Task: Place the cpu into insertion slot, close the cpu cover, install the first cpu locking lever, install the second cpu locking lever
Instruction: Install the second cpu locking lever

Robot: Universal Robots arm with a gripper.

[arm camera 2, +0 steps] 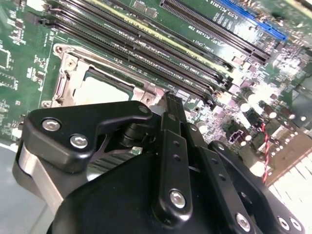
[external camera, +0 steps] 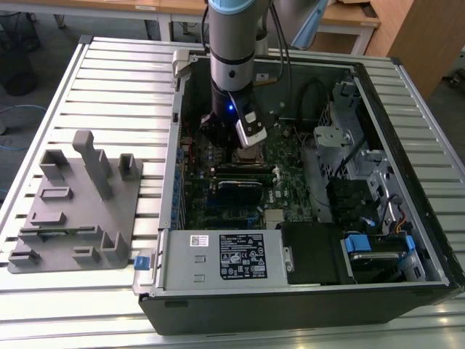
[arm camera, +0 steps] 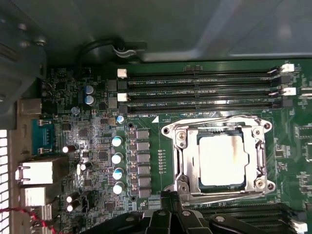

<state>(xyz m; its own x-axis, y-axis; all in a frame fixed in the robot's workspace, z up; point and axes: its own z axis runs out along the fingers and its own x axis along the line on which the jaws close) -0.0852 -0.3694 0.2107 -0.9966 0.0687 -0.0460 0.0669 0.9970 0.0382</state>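
Ribbed grey metal slats make up the worktop (external camera: 109, 80), with wooden desks in the room behind it. An open computer case (external camera: 305, 291) lies on it toward the exterior view's right, and a grey plastic fixture (external camera: 80, 211) sits near the worktop's edge at the exterior view's left. The arm (external camera: 232, 51) reaches down into the case, its end effector (external camera: 227, 134) low over the green motherboard (external camera: 290, 185). In the second wrist view the end effector (arm camera 2: 170, 105) has its black fingers (arm camera 2: 171, 122) pressed together with nothing visible between them, their tip just beside the socket's edge. The first wrist view gives the clearest look at the task's parts: the cpu (arm camera: 222, 159) lies flat in the insertion slot (arm camera: 201, 141), and the cpu cover (arm camera: 180, 161) is down around it, its window framing the chip's silver top. Long black memory slots (arm camera: 200, 90) run alongside the socket.
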